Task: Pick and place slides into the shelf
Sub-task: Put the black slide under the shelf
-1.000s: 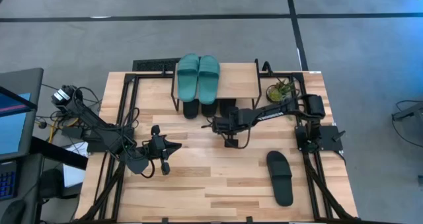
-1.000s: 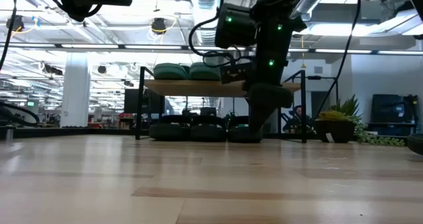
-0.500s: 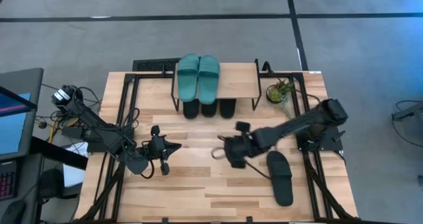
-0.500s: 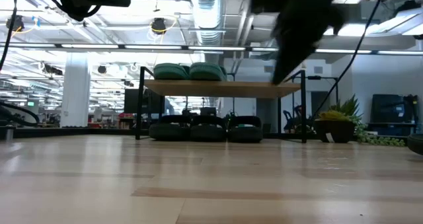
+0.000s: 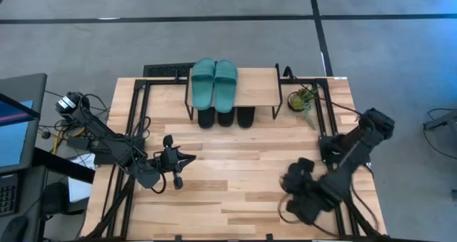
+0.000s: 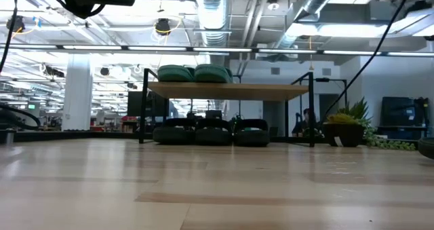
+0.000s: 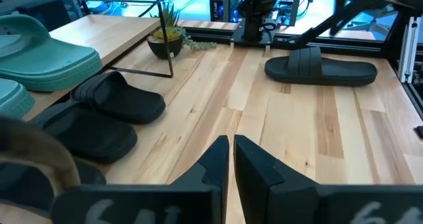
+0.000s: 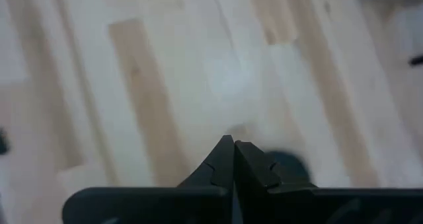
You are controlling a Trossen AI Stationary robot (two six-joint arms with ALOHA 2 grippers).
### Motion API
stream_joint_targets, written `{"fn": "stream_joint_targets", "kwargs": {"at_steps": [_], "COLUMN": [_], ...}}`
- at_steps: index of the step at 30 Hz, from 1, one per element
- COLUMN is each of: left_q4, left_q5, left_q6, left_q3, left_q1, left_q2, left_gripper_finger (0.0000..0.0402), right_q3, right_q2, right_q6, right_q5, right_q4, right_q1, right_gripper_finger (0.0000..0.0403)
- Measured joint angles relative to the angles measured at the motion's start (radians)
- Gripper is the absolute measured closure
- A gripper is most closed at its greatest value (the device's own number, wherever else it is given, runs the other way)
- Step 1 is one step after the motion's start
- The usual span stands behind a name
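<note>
The shelf (image 5: pixel 255 88) stands at the table's far edge. The teal pair (image 5: pixel 214 83) lies on its top board. Three black slides (image 5: pixel 225 117) sit side by side on the table under it, toes poking out in front. A fourth black slide (image 7: pixel 320 69) lies flat near the right edge, mostly hidden in the high view by my right arm. My right gripper (image 5: pixel 293 203) hovers over it, shut (image 8: pixel 232 145). My left gripper (image 5: pixel 191 158) waits shut at the table's left middle, pointing right.
A small potted plant (image 5: pixel 301 99) stands to the right of the shelf. Bare wooden tabletop (image 5: pixel 235 170) lies between the two grippers and in front of the shelf. Black frame rails run along the left and right table edges.
My right gripper has drawn back from the shelf's front, where the third black slide stays under the board. It has swung fast toward the table's near right corner and now hangs over the lone black slide.
</note>
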Motion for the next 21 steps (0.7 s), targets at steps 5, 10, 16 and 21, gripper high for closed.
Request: {"fn": "stream_joint_targets", "kwargs": {"at_steps": [5,10,16,21], "left_q4": [0.0,0.005,0.026,0.034], "left_q5": [0.003,0.018,0.046,0.049], "left_q6": [0.002,0.003,0.003,0.003], "left_q3": [0.0,0.0,0.0,0.0], "left_q1": [0.014,0.044,0.069,0.076], "left_q2": [0.0,0.0,0.0,0.0], "left_gripper_finger": [0.0388,0.0388,0.0388,0.0388], "right_q3": [-0.001,-0.001,-0.001,-0.001], "right_q2": [0.065,0.133,0.173,0.195], "right_q6": [0.18,0.261,0.268,0.309], "right_q5": [-0.004,-0.021,-0.108,-0.135], "right_q4": [-0.042,-0.044,-0.077,-0.146], "right_q1": [0.111,0.147,0.155,0.19], "right_gripper_finger": [0.0402,0.0377,0.0327,0.0303]}}
